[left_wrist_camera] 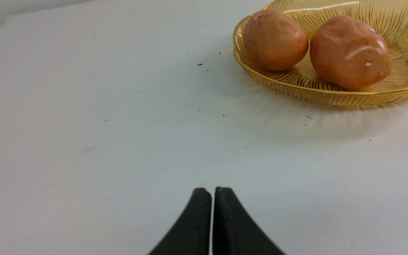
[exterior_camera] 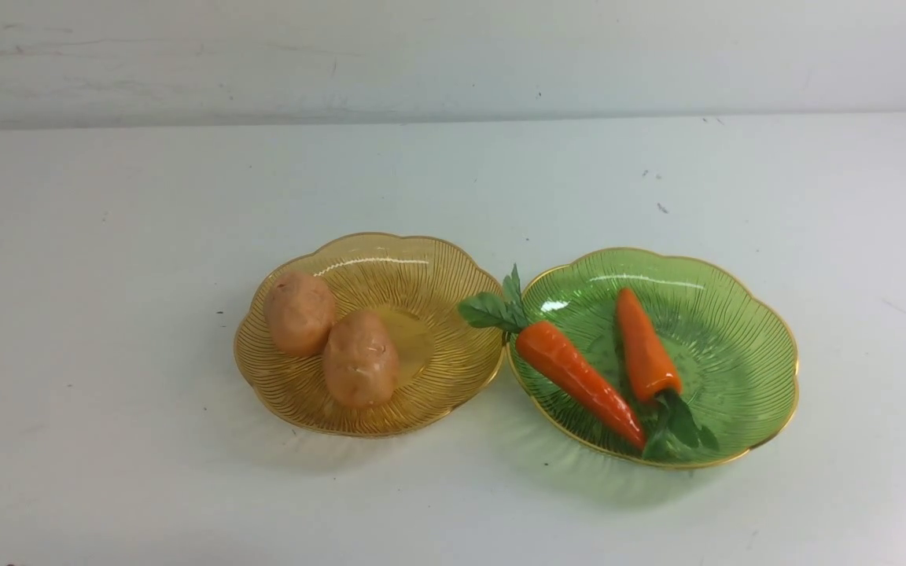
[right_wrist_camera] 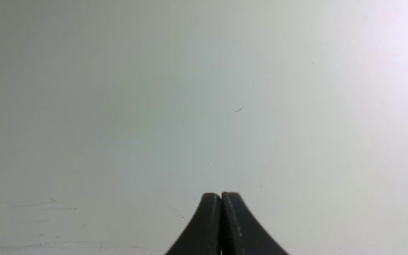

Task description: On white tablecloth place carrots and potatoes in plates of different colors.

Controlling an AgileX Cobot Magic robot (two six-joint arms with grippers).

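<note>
I am keeping my left hand (left_wrist_camera: 213, 191) pressed together, holding nothing, its dark tips hovering over bare white tablecloth (exterior_camera: 107, 314) well short of the amber plate (exterior_camera: 437, 267). My right hand (right_wrist_camera: 221, 195) is likewise pressed together and empty, facing only plain cloth with a few specks.

On the surface, the two plates are sitting side by side, their gold rims just about touching. The amber plate on my left is holding both potatoes (exterior_camera: 300, 312), which are leaning against each other. The green plate (exterior_camera: 736, 330) on my right is holding both carrots (exterior_camera: 579, 380): one is lying diagonally with its leafy top hanging over the rim toward the amber plate, the other is lying beside it with its leaves pointing toward me.
</note>
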